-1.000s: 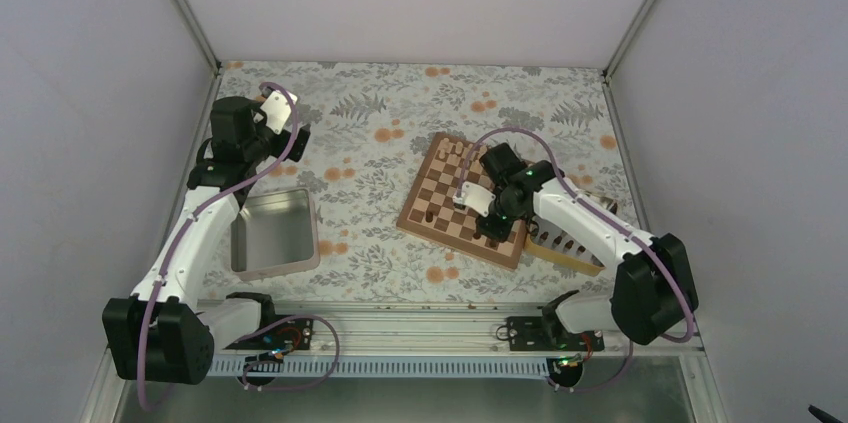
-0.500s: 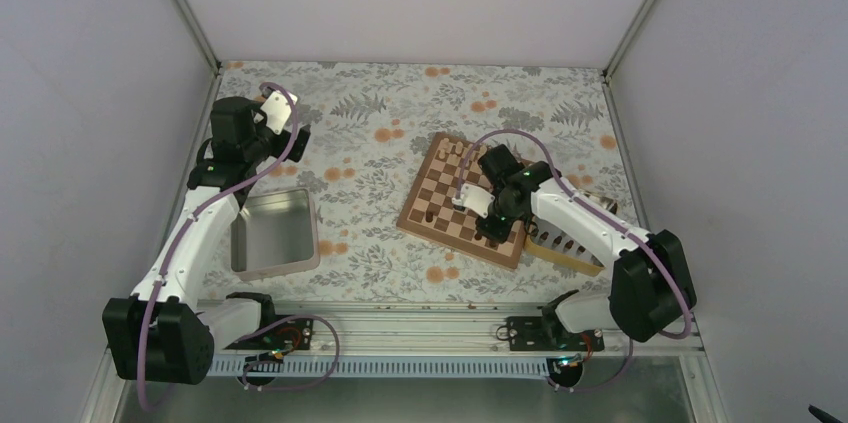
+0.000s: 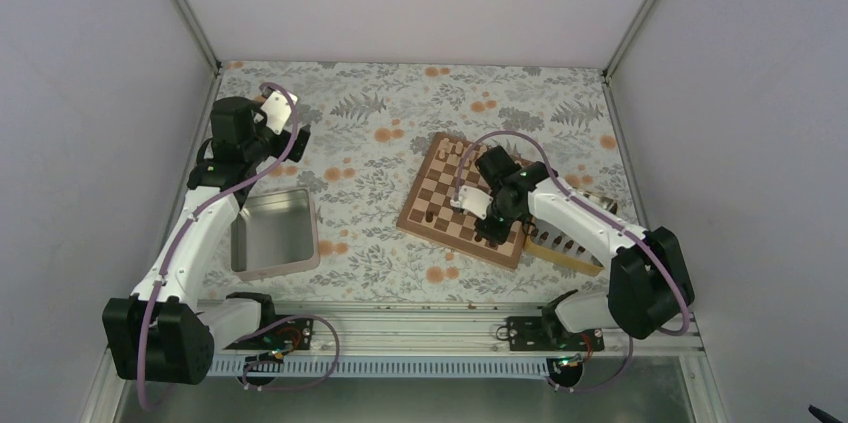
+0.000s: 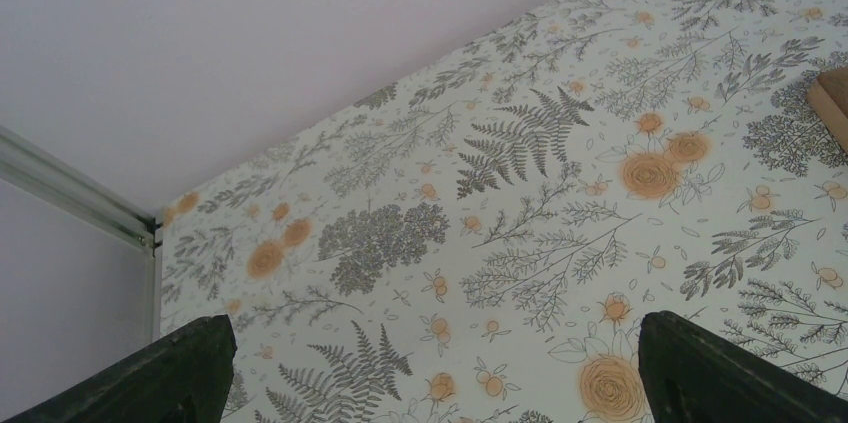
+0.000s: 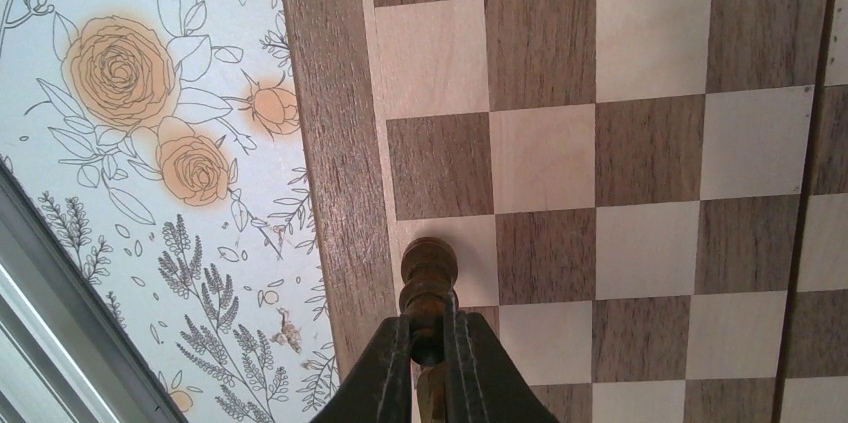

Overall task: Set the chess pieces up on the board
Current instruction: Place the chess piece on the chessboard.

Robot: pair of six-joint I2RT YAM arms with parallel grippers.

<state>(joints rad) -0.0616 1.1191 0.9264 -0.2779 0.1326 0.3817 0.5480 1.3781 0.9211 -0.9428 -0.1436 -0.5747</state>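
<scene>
The chessboard (image 3: 440, 205) lies tilted right of centre, with a few light pieces (image 3: 457, 152) along its far edge. My right gripper (image 3: 493, 233) is over the board's near edge, shut on a dark brown chess piece (image 5: 428, 288). In the right wrist view the piece hangs above a light square by the board's border (image 5: 335, 173), fingers (image 5: 390, 358) clamped around its stem. My left gripper (image 3: 290, 138) is raised at the far left, away from the board. Its dark fingertips (image 4: 190, 363) stand wide apart over the floral cloth, holding nothing.
A grey metal tin (image 3: 275, 233) lies at the left near the left arm. A light wooden tray (image 3: 565, 248) with more pieces sits right of the board, partly under the right arm. White walls close in the table on three sides.
The right gripper has stayed almost still over the board's near edge with the piece in it. The left arm has not moved.
</scene>
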